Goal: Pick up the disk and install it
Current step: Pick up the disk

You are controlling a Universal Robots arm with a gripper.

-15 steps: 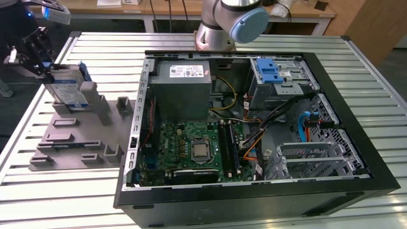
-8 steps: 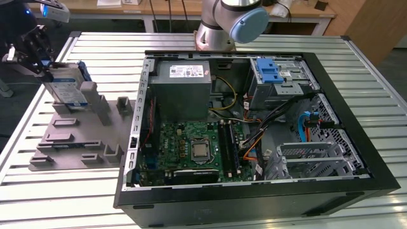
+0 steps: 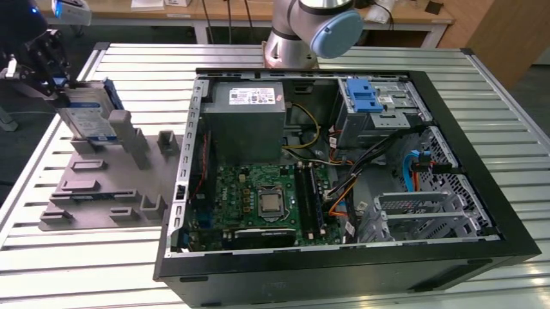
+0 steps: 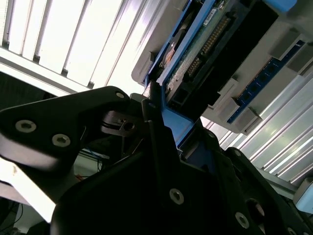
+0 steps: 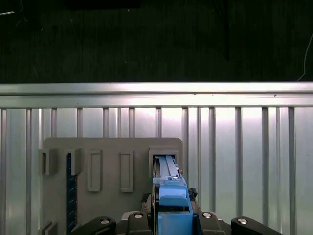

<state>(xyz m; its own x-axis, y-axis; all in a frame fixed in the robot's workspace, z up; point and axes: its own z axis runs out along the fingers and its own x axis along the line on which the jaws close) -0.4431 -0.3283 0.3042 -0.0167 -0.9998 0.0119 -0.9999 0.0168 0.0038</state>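
Now: end effector (image 3: 56, 80) clamped on disk (image 3: 90, 114) at its top edge. Disk upright at grey fixture (image 3: 94, 187) slot on table (image 3: 51, 257), exterior view's left. Prob. rigid, dense, shock-sensitive; hold by blue-framed edges, not label face.

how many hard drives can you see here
1: the disk stands on edge in the grey fixture at the exterior view's left, gripper at its top. Bays in the computer case may hide more.

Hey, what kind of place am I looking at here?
Probably a robotics lab bench for PC assembly: a robot arm behind an open PC case on a slatted metal table, its gripper on the disk at a grey fixture.
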